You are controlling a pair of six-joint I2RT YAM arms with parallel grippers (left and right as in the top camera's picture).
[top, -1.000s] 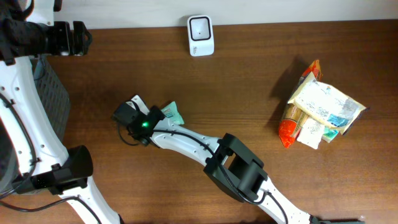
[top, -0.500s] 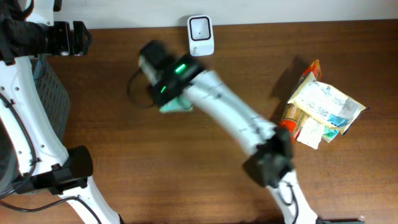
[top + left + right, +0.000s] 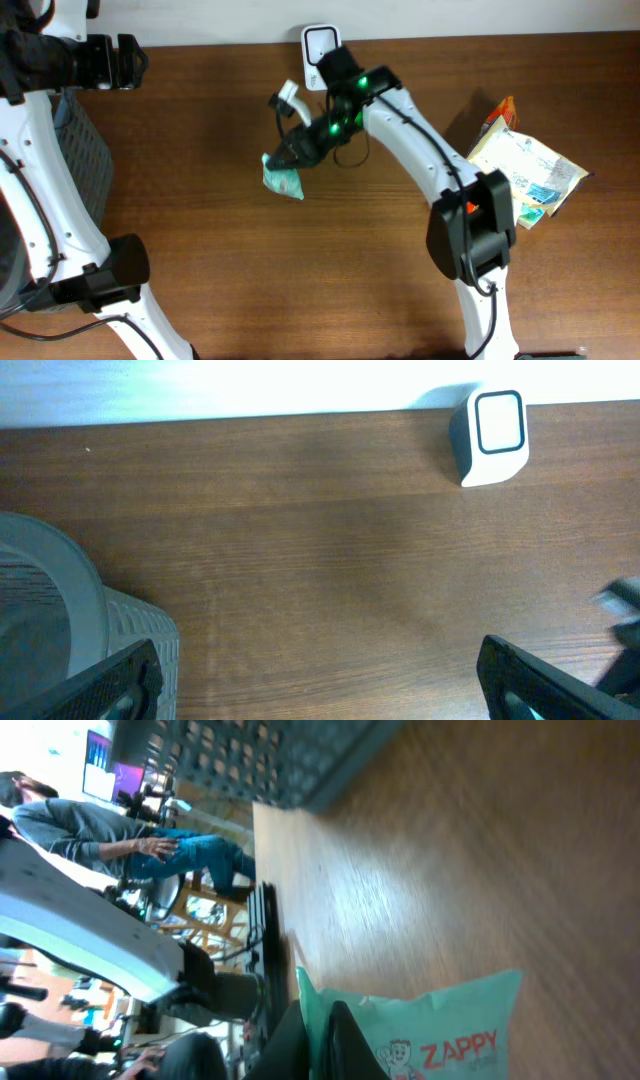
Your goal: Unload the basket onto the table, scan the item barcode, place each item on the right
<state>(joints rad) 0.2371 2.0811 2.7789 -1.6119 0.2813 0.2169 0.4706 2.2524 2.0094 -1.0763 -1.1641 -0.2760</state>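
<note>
Now: R gripper point(image 3: 296, 152) clamped on mint-green plastic pouch point(image 3: 283, 180). Pouch hangs near small white box scanner point(image 3: 318, 42), which lies beyond it toward back wall. R arm nearer. L gripper point(image 3: 325, 678) wide open, empty, well apart.

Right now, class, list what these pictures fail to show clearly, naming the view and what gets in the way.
Barcode on the teal packet: overhead too small; right wrist view cuts the packet at the bottom edge.
Scanner: overhead, the right arm covers its lower part.
Left fingers: left wrist view, cut off by the bottom edge.
Print on the pile of packets: overhead, too small to read.
</note>
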